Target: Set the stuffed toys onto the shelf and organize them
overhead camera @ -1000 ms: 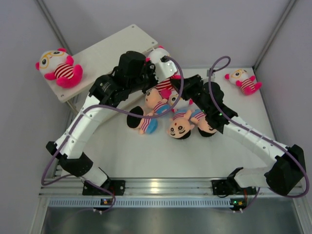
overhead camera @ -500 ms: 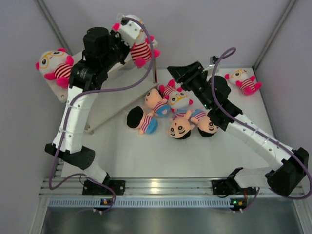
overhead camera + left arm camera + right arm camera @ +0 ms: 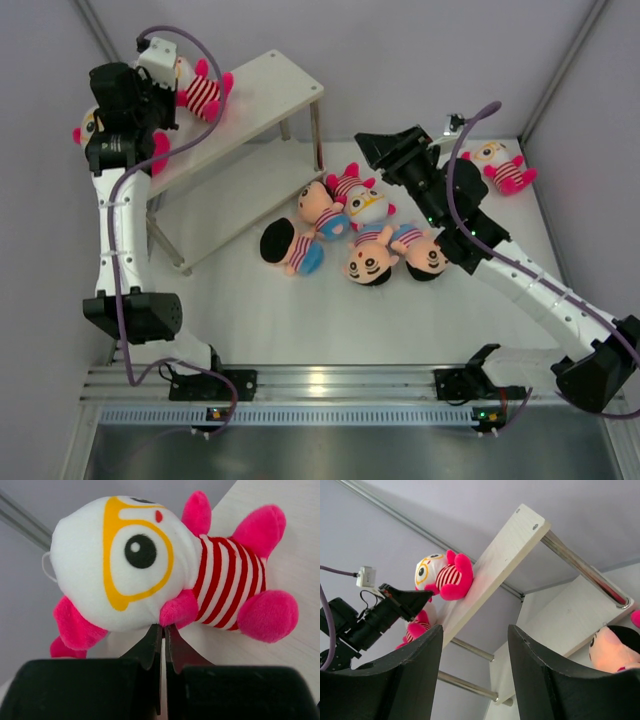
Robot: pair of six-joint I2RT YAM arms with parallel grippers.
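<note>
From above, four black-haired toys [image 3: 368,262] and one white-headed toy [image 3: 366,207] lay heaped on the surface [image 3: 300,320], a second white-headed toy [image 3: 500,165] apart at far right. The right gripper [image 3: 475,627] stood wide and empty; only its wrist view showed the two-board shelf [image 3: 495,560] from the side. Only the left wrist view showed the left gripper [image 3: 162,630] pinched narrow on the pink arm of a third white-headed toy [image 3: 150,565] on the top board; a fourth white-headed toy [image 3: 84,124] sat half hidden behind the left arm.

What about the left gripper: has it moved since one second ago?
Yes. In the top view the left gripper, shut on a pink-limbed toy, went left along the shelf, from its right end to its left end.
</note>
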